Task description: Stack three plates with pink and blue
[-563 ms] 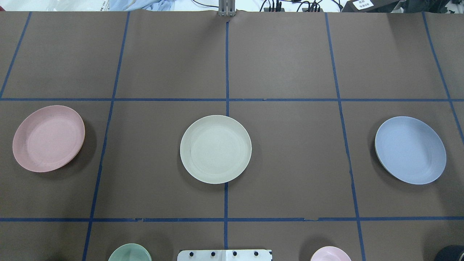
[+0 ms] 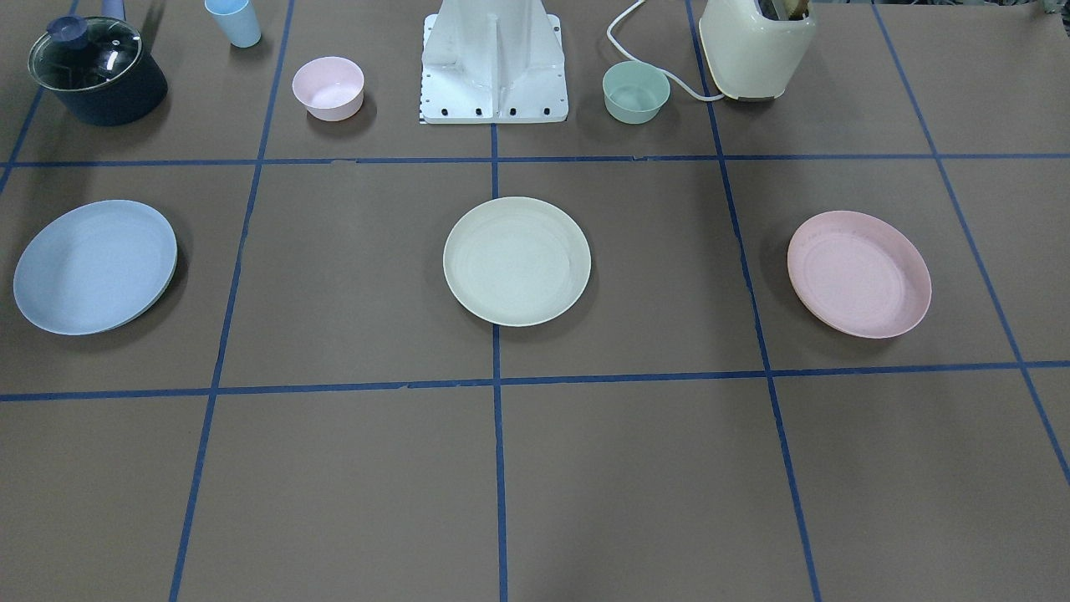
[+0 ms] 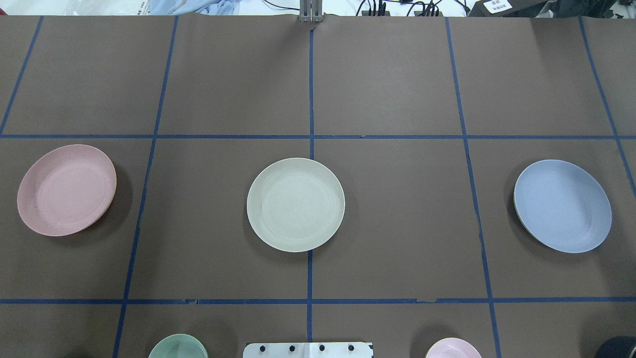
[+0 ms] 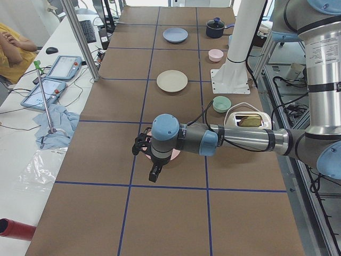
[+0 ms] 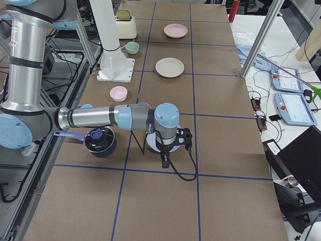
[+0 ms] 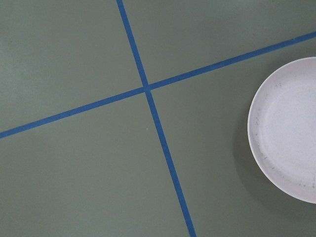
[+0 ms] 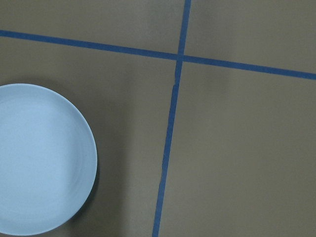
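Three plates lie in a row, well apart and unstacked, on my table [image 3: 397,209], which is covered in brown paper and squared off with blue tape [image 3: 310,99]. The pink plate [image 3: 66,190] is at my left end, the cream plate [image 3: 295,204] sits mid-table across a tape line, and the blue plate [image 3: 562,206] is at my right end. My left gripper [image 4: 153,176] hangs above the table by the pink plate, and my right gripper [image 5: 164,163] by the blue plate, both pointing down. Whether they are released or clenched I cannot tell. Along my edge stand a lidded pot [image 2: 96,71], a cup [image 2: 234,21], a pink bowl [image 2: 328,88], my white base [image 2: 493,63], a green bowl [image 2: 636,92] and a toaster [image 2: 756,46]. Beyond the far edge, a white bench [image 4: 16,133] carries pendants [image 4: 64,66], a keyboard [image 4: 88,31] and a crumpled cloth [image 4: 53,125].
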`<state>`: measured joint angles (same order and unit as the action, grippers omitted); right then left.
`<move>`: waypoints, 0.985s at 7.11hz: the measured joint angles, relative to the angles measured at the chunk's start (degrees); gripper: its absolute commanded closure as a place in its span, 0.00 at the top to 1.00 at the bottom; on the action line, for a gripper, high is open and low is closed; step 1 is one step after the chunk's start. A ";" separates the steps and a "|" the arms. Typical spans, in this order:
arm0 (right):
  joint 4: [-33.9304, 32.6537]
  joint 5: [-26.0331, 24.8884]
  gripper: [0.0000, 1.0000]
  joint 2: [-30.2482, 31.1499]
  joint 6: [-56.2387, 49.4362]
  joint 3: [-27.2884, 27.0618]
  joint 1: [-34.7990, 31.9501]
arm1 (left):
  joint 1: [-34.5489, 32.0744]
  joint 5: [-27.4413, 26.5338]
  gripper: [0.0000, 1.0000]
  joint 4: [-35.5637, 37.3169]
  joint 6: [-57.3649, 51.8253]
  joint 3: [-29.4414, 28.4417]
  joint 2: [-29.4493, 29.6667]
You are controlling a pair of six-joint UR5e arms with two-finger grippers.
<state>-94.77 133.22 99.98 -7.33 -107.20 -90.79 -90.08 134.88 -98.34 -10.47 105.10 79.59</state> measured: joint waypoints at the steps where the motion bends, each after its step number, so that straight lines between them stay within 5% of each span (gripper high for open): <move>1: 4.57 0.06 1.00 -0.03 0.31 0.16 0.00 | -0.05 0.01 1.00 -2.63 0.00 -0.84 0.47; 3: 11.66 -0.07 1.00 -0.14 0.53 0.32 0.00 | -0.15 0.51 1.00 -7.92 -0.03 -3.07 1.90; 7: 14.60 0.38 1.00 -2.85 2.60 2.73 0.00 | 0.53 0.95 1.00 -28.58 5.09 -4.67 7.17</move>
<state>-80.17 133.61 97.14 -4.73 -104.48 -90.79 -89.55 135.83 -126.92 -5.38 100.43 86.75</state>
